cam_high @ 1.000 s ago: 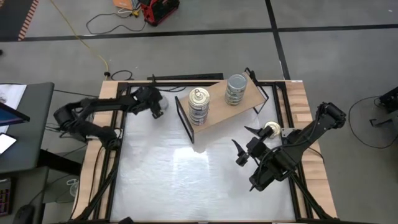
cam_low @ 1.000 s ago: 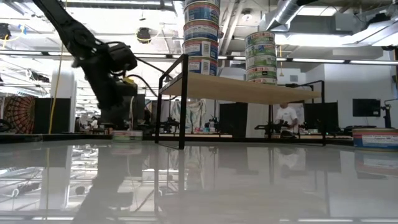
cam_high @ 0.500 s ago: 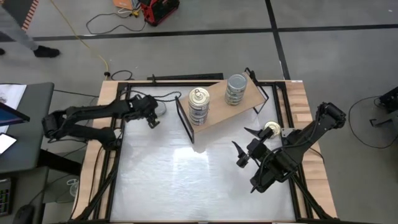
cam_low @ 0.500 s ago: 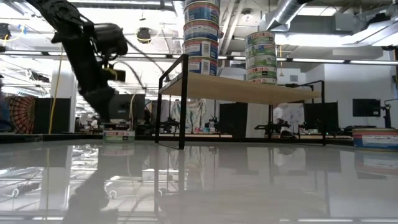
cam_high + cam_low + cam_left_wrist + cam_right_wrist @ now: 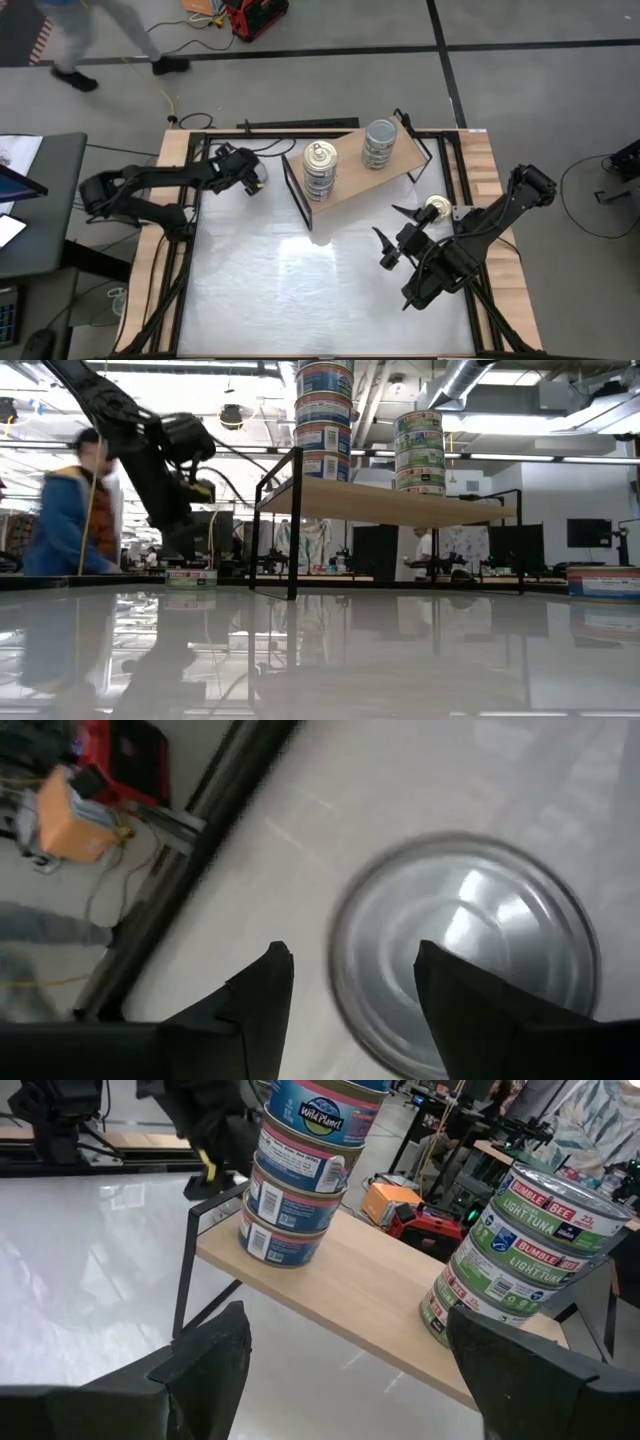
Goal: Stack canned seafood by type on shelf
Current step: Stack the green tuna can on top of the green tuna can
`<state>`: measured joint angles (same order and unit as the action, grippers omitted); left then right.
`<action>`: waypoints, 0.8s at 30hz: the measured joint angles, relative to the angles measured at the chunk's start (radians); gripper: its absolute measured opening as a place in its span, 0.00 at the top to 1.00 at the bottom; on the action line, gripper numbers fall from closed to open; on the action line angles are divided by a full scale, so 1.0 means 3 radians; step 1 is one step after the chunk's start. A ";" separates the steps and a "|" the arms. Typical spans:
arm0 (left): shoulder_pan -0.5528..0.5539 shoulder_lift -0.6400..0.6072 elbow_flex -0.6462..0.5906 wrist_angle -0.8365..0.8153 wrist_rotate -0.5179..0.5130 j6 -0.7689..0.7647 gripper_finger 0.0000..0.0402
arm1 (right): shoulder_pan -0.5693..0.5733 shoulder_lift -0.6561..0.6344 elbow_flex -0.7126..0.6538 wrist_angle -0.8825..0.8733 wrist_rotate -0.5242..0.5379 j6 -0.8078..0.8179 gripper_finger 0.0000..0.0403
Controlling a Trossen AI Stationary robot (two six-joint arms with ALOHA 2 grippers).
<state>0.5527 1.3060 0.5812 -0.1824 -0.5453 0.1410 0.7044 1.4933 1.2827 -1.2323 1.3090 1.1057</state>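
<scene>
Right gripper (image 5: 398,234) waits with jaws wide apart over the near right of the table, beside a loose gold-lidded tin (image 5: 435,208). Farther back, the shelf (image 5: 350,165) carries 2 sorted stacks: blue-label tins (image 5: 300,1175) and green-label tins (image 5: 515,1250). Left gripper (image 5: 250,182) has swung back over the grey-topped tin (image 5: 465,955) at far left, jaws narrowing, straddling its rim, not yet gripping. Judged: next pickup beginning.

A person (image 5: 62,510) walks past a red box (image 5: 256,17).
</scene>
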 joint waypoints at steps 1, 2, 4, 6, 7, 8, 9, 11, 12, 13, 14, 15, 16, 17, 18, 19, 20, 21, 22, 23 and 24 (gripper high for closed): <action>0.0001 0.0056 0.0000 -0.0010 0.0033 0.0003 0.50 | 0.0000 0.0000 0.0000 0.0000 0.0000 0.0000 0.11; -0.0001 0.0095 0.0002 -0.0029 0.0070 0.0002 0.51 | 0.0000 0.0000 0.0000 0.0000 0.0000 0.0000 0.11; -0.0021 0.0137 0.0009 -0.0108 0.0148 -0.0048 0.51 | 0.0000 0.0000 0.0000 -0.0001 0.0000 -0.0002 0.11; -0.0060 0.0153 0.0018 -0.0229 0.0192 -0.0176 0.51 | 0.0000 0.0000 0.0000 -0.0001 0.0001 -0.0017 0.11; -0.0084 0.0141 0.0019 -0.0305 0.0225 -0.0243 0.51 | 0.0000 0.0000 0.0000 -0.0001 0.0001 -0.0019 0.11; -0.0123 0.0117 0.0019 -0.0422 0.0249 -0.0296 0.51 | 0.0000 0.0000 0.0000 -0.0001 0.0001 -0.0024 0.11; -0.0173 0.0087 0.0019 -0.0531 0.0276 -0.0359 0.51 | 0.0000 0.0000 0.0000 -0.0002 0.0001 -0.0024 0.11; -0.0280 0.0007 0.0017 -0.0736 0.0401 -0.0501 0.51 | 0.0000 0.0000 0.0000 -0.0001 0.0003 -0.0024 0.11; -0.0342 -0.0042 0.0014 -0.0840 0.0466 -0.0581 0.51 | 0.0000 0.0000 0.0000 0.0000 0.0003 -0.0024 0.11; -0.0407 -0.0088 0.0013 -0.0932 0.0528 -0.0656 0.51 | 0.0000 0.0000 0.0000 0.0003 0.0003 -0.0024 0.11; -0.0482 -0.0138 0.0013 -0.1030 0.0602 -0.0732 0.51 | 0.0000 0.0000 0.0000 0.0013 0.0004 -0.0024 0.11; -0.0558 -0.0186 0.0012 -0.1126 0.0707 -0.0816 0.51 | 0.0000 0.0000 0.0000 0.0025 0.0004 -0.0024 0.11; -0.0639 -0.0227 0.0010 -0.1208 0.0815 -0.0894 0.51 | 0.0000 0.0000 0.0000 0.0030 0.0004 -0.0023 0.11; -0.0728 -0.0261 0.0010 -0.1288 0.0934 -0.0970 0.51 | 0.0000 0.0000 0.0000 0.0034 0.0004 -0.0024 0.11; -0.0822 -0.0295 0.0010 -0.1375 0.1059 -0.1030 0.51 | 0.0000 0.0000 0.0000 0.0040 0.0004 -0.0024 0.11; -0.0914 -0.0315 0.0010 -0.1457 0.1203 -0.1089 0.51 | 0.0000 0.0000 0.0000 0.0049 0.0004 -0.0024 0.11; -0.1021 -0.0325 0.0009 -0.1485 0.1301 -0.1126 0.51 | 0.0000 0.0000 0.0000 0.0056 0.0004 -0.0023 0.11; -0.1127 -0.0335 0.0007 -0.1489 0.1398 -0.1182 0.51 | 0.0000 0.0000 0.0000 0.0059 0.0004 -0.0023 0.11; -0.1232 -0.0346 0.0008 -0.1491 0.1483 -0.1228 0.51 | 0.0000 0.0000 0.0000 0.0066 0.0004 -0.0023 0.11; -0.1329 -0.0349 0.0017 -0.1492 0.1560 -0.1247 0.51 | 0.0000 0.0000 0.0000 0.0075 0.0004 -0.0024 0.11; -0.1420 -0.0349 0.0037 -0.1505 0.1579 -0.1254 0.51 | 0.0000 0.0000 0.0000 0.0078 0.0004 -0.0023 0.11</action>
<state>0.1267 1.2015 0.5922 -0.6339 -0.0717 -0.2351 0.7044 1.4933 1.2827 -1.2090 1.3102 1.0987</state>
